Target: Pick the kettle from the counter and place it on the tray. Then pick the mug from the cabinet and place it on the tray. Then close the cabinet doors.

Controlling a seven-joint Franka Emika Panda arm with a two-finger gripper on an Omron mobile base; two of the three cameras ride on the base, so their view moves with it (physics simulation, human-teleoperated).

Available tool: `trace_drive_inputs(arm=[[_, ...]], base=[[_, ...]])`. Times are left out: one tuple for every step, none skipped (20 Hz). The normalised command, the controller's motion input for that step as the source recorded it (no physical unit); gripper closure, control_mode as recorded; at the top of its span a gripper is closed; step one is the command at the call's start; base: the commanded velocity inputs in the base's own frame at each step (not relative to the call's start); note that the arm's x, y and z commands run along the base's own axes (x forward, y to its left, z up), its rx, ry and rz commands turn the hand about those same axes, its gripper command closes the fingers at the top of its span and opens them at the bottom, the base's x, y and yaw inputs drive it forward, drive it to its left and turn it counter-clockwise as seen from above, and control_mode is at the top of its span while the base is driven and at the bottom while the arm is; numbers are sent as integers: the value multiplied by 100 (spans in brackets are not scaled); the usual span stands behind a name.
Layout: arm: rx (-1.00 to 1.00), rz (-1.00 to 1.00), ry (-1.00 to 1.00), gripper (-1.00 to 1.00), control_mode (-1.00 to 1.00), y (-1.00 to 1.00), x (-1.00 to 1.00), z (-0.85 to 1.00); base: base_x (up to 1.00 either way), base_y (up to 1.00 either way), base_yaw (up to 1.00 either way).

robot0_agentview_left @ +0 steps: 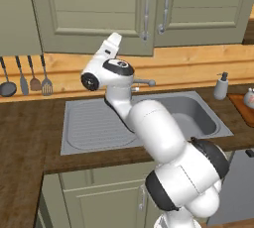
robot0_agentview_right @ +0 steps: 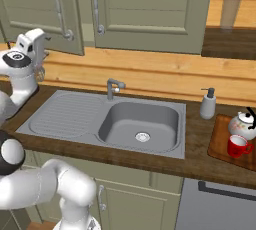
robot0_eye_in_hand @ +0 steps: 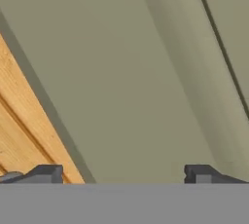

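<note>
My gripper [robot0_eye_in_hand: 124,174] is open with nothing between its fingertips [robot0_eye_in_hand: 46,173]. It sits close against the lower part of the left cabinet door [robot0_agentview_left: 94,14], whose olive panel [robot0_eye_in_hand: 126,72] faces the hand. The gripper [robot0_agentview_left: 114,38] is raised above the counter [robot0_agentview_right: 195,164], over the left end of the sink. The left door [robot0_agentview_right: 40,14] hangs slightly proud of the right door [robot0_agentview_right: 150,9], a little ajar. The white kettle [robot0_agentview_right: 243,122] and the red mug [robot0_agentview_right: 238,146] stand on the wooden tray [robot0_agentview_right: 219,141] at the far right. From the left base, the kettle [robot0_agentview_left: 249,97] shows at the edge.
A steel sink [robot0_agentview_right: 65,116] with a faucet [robot0_agentview_right: 114,88] lies below the cabinet. A grey soap dispenser [robot0_agentview_right: 208,104] stands beside the tray. Utensils [robot0_agentview_left: 25,76] hang on the wooden wall at the left. Lower green cabinets [robot0_agentview_right: 130,199] run under the worktop.
</note>
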Motion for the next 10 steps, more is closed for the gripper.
trace_drive_inputs(arm=[[6,17,15,-100,-100,-40,77,0],[6,17,14,-100,-100,-41,76,0],[7,17,14,-100,-100,-42,75,0],[7,18,14,-100,-100,-43,74,0],[7,18,15,-100,-100,-42,76,0],[7,18,15,-100,-100,-42,76,0],[6,18,15,-100,-100,-42,75,0],[6,18,17,-100,-100,-40,76,0],[6,18,17,-100,-100,-38,76,0],[6,18,17,-100,-100,-39,75,0]], base=[[0,0,0],[0,0,0],[0,0,0],[0,0,0],[0,0,0],[0,0,0],[0,0,0],[0,0,0],[0,0,0],[0,0,0]])
